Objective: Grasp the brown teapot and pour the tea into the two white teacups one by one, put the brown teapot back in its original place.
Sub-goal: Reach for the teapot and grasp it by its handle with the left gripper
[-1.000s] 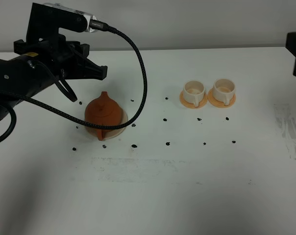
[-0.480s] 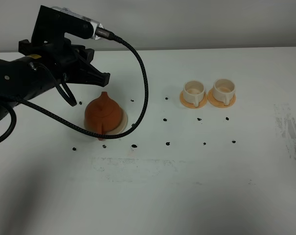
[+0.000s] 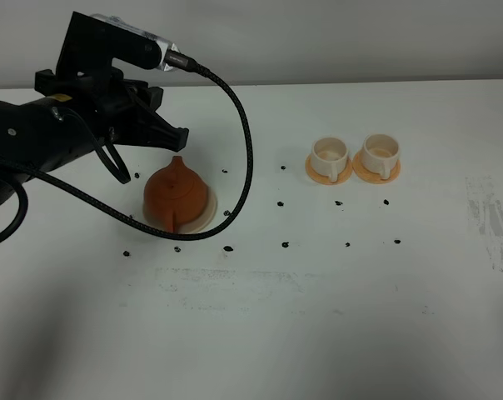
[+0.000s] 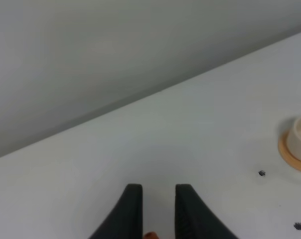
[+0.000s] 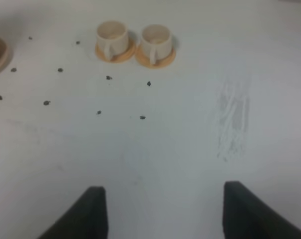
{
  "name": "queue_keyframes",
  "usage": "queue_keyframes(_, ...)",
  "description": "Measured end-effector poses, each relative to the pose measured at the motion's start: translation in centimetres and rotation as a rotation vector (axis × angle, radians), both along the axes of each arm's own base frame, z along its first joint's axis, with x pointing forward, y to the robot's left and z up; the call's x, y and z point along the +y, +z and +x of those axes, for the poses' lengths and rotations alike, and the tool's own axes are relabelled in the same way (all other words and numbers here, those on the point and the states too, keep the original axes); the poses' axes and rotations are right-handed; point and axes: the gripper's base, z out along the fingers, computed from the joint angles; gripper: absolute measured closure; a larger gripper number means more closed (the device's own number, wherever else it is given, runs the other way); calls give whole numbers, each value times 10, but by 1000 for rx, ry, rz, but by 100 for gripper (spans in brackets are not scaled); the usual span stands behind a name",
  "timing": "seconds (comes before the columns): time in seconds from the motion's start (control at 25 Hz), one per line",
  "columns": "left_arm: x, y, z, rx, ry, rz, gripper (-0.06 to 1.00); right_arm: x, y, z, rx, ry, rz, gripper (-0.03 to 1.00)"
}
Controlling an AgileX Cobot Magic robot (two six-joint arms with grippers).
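Note:
The brown teapot (image 3: 175, 196) sits upright on the round cream coaster, its original place (image 3: 208, 208), left of centre. My left gripper (image 3: 178, 133) hovers just behind and above it without touching. In the left wrist view the left gripper (image 4: 158, 199) shows a narrow bare gap, with a sliver of the teapot (image 4: 150, 235) below. The two white teacups (image 3: 329, 154) (image 3: 380, 151) stand side by side on orange saucers, right of centre. My right gripper (image 5: 168, 214) is out of the high view; its fingers stand wide apart over bare table, well short of the teacups (image 5: 112, 35) (image 5: 155, 37).
Small black dots (image 3: 285, 245) mark a grid on the white table between teapot and cups. A thick black cable (image 3: 243, 158) loops from the left wrist down around the teapot. A scuffed grey patch (image 3: 489, 221) lies at the far right.
The left arm has shifted slightly right toward the teapot, and its cable has swung lower. The right arm's dark tip has left the high view's right edge. Teapot and cups stayed put.

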Motion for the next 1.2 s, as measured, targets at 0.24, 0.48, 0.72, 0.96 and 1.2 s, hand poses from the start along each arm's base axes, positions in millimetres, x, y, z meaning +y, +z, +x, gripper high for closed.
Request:
queue_keyframes(0.24,-3,-2,-2,29,-43,8,79,-3,-22,-24,-40,-10,16,48)
queue_keyframes(0.48,-4,-3,-3,41,-58,10,79,-5,-35,-39,-22,-17,19,48)
queue_keyframes(0.72,-5,-4,-4,48,-66,10,79,-6,-37,-47,-48,-15,22,48)
queue_keyframes(0.96,-11,1,-3,74,-119,-9,79,-8,-39,-53,-88,-17,10,50)
queue_keyframes(1.2,-14,10,-1,57,-146,-7,79,-9,-40,-51,-99,-26,-2,55)
